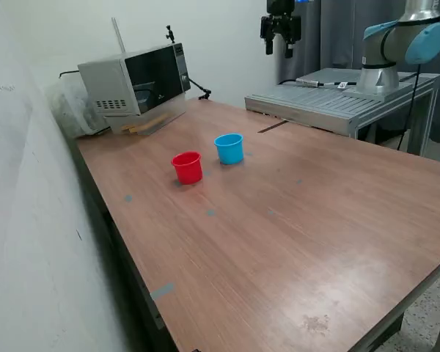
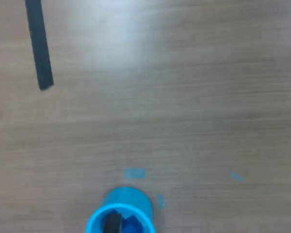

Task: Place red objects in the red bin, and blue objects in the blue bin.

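Exterior view: a long brown wood-grain table (image 1: 293,227) runs beside a white wall (image 1: 29,220), its top dotted with small bits of pale blue tape (image 1: 161,291). At the far end sits a silver microwave oven with a dark door (image 1: 136,77), and beyond the table a grey metal platform (image 1: 330,99) carries the base of the grey and light blue robot arm (image 1: 403,37). A dark curtain hangs behind it.

One small red plastic cup-shaped tub (image 1: 187,167) and one small light blue plastic cup-shaped tub (image 1: 229,148) stand upright near each other on the table, apart, the red one toward the exterior view's left. No loose cubes lie on the tabletop in either view.

The black two-finger gripper (image 1: 280,45) hangs high above the far end of the table, well clear of both tubs, its fingers parted with nothing between them.

In the wrist view the blue tub (image 2: 121,213) is seen from above; something dark blue lies inside it, but how many pieces cannot be told. A dark strip (image 2: 40,46) lies on the wood.
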You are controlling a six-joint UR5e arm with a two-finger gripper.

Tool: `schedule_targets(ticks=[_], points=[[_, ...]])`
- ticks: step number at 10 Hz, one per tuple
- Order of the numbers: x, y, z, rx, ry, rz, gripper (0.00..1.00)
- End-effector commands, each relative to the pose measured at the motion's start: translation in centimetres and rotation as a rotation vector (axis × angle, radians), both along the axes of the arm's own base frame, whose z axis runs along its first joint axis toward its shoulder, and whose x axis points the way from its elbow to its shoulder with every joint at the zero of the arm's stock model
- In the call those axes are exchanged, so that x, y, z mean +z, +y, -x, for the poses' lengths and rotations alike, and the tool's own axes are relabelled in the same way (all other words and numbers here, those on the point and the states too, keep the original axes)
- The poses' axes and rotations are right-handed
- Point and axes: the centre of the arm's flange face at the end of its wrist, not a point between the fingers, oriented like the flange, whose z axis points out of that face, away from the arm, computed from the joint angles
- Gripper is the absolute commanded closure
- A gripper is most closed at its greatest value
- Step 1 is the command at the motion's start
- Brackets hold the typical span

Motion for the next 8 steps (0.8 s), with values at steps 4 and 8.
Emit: schedule_targets(ticks=[4,8], points=[[2.5,-2.9,-5.9,-0.029,-0.183,0.050,0.00],[2.8,-2.1,-5.7,-0.046,-0.179,0.049,0.00]])
